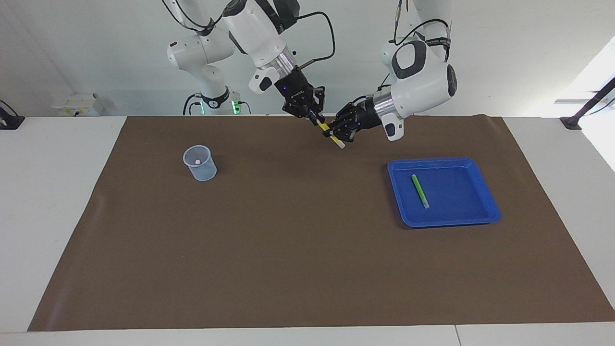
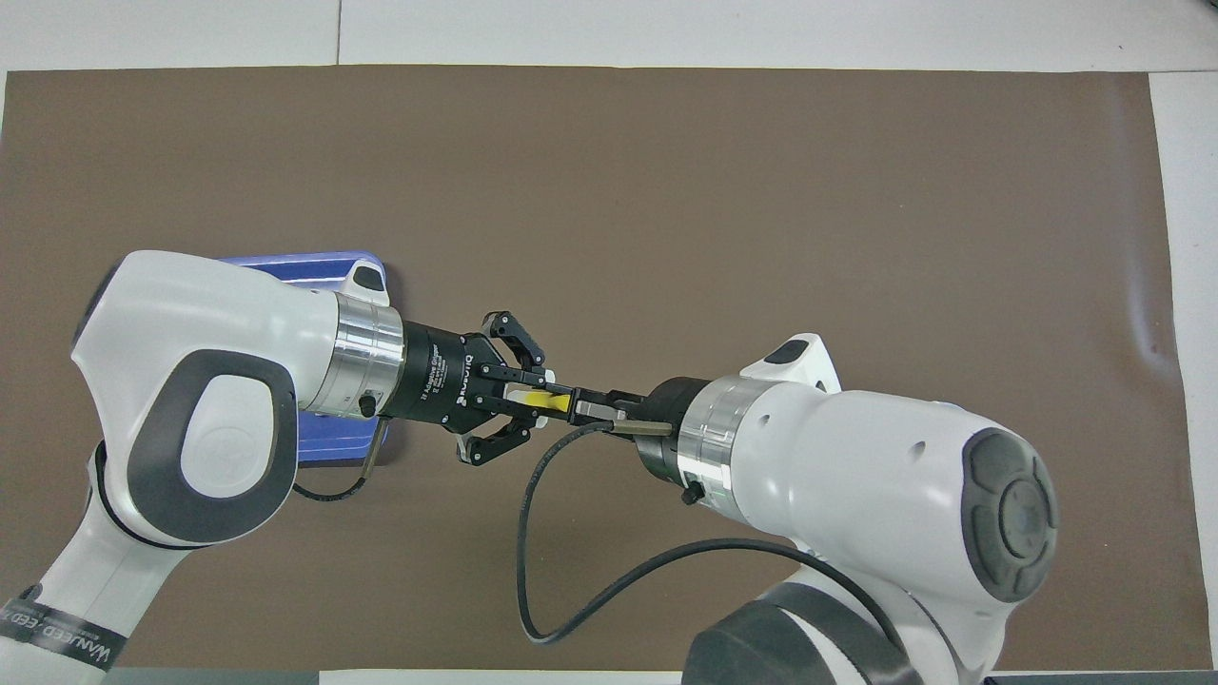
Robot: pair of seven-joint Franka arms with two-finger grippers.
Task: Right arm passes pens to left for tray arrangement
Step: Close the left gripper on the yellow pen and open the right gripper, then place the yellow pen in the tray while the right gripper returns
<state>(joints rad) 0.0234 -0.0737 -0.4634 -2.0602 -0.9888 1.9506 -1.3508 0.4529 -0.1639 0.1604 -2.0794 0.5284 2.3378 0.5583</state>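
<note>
Brown matting (image 1: 288, 250) covered the table. I stood across from the robots and read it as a clock face, with twelve at their bases.

Both white arms leaned in over the twelve o'clock edge. The right arm (image 1: 254, 29) came down from eleven and the left arm (image 1: 423, 81) from one.

The blue tray (image 1: 461, 192) sat flat at about three o'clock, on the left arm's end of the mat. A clear cup (image 1: 199, 163) stood upright at ten, well apart from it. One green pen (image 1: 420, 191) lay inside the tray, pointing roughly from twelve to six.

Between the two wrists the yellow pen (image 1: 325, 127) hung in the air, clear of the mat. Its long axis ran from ten o'clock down to four, pale tip lowest.

The left gripper (image 1: 342, 129) was pinched tight on the lower stretch of the pen, its outer links splayed. The right gripper (image 1: 313, 117), with its blue light, sat at the upper end. Whether it was clamping that end or only closing around it, I could not tell.

What mattered for the coming move was that the tray lay toward four o'clock from the left gripper, nearly along the pen's own line. The left arm was by far the nearer of the two. To my eye the carry could only begin once the right gripper was clear of the shaft.
</note>
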